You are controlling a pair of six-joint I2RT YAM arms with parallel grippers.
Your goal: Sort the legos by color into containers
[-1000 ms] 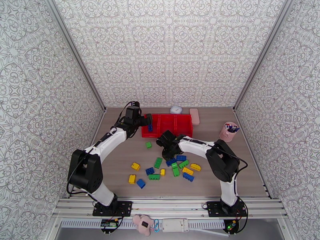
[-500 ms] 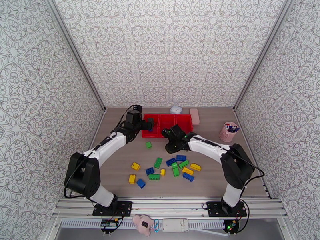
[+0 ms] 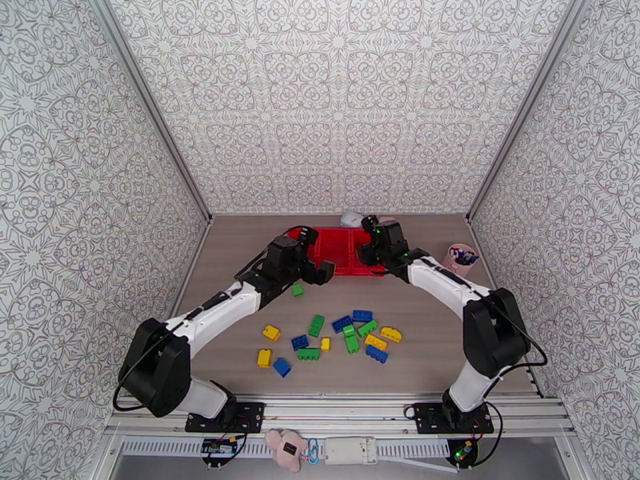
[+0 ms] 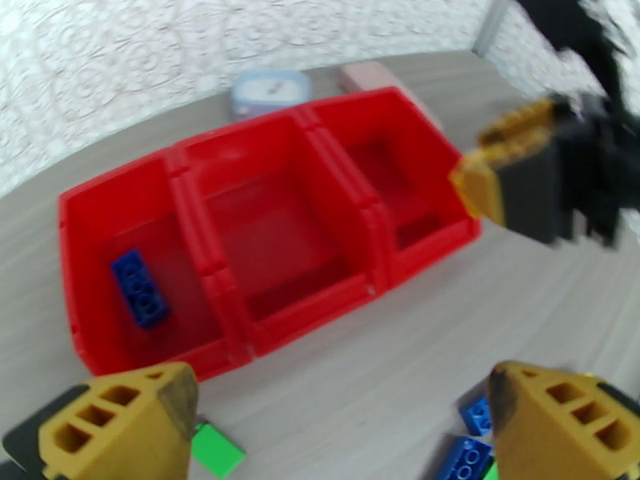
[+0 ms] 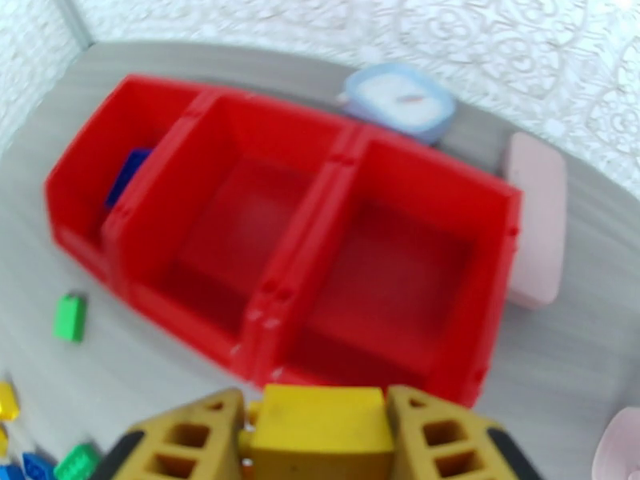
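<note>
You've got a little booth here: three walls papered in a grey-on-white ornamental swirl pattern, joined at the corners by slim metal posts. The tabletop is a greyish-brown wood grain, and silver aluminium rails run along its near edge. The lighting's bright and even across the whole thing.

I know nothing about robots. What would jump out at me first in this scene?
The bright red three-bin tray at the back of the table stands out, with a single blue brick lying in its left bin. The right gripper hangs near the tray's right bin, clamped on a yellow brick. Nearer the arms, loose blue, green and yellow bricks lie scattered on the table.
</note>
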